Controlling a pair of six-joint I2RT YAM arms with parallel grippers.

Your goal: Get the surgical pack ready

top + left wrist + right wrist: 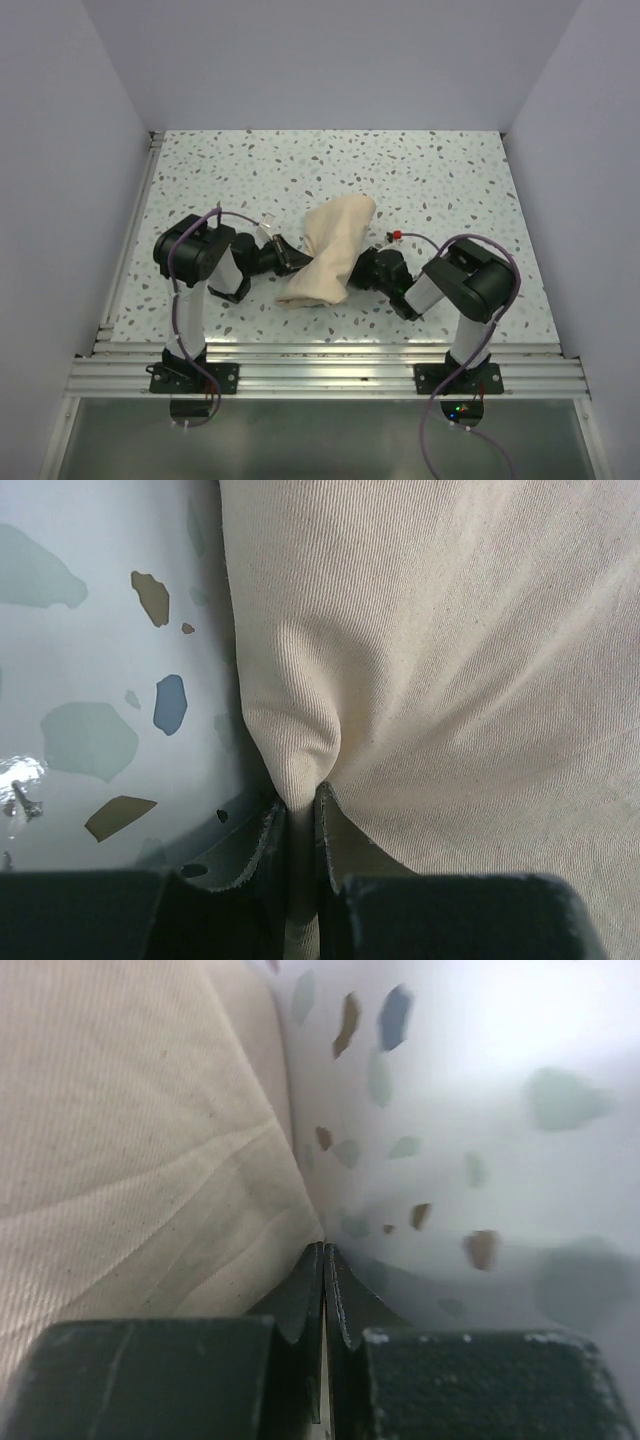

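Observation:
The surgical pack shows only as a tan-beige cloth (pixel 332 248), bunched into a long twisted bundle on the speckled table between the two arms. No steel tray, instruments or packets show. My left gripper (pixel 292 260) is at the bundle's left side. In the left wrist view it (pixel 300 798) is shut on a pinched fold of the cloth (pixel 450 660). My right gripper (pixel 360 268) is at the bundle's right side. In the right wrist view its jaws (pixel 322 1252) are pressed together at the cloth's (pixel 120 1140) edge, with a thin sliver of cloth between them.
The white speckled table (pixel 250 170) is walled at the left, back and right. An aluminium rail frame (pixel 330 372) runs along the near edge under the arm bases. A small red-tipped part (pixel 398 235) sits by the right wrist.

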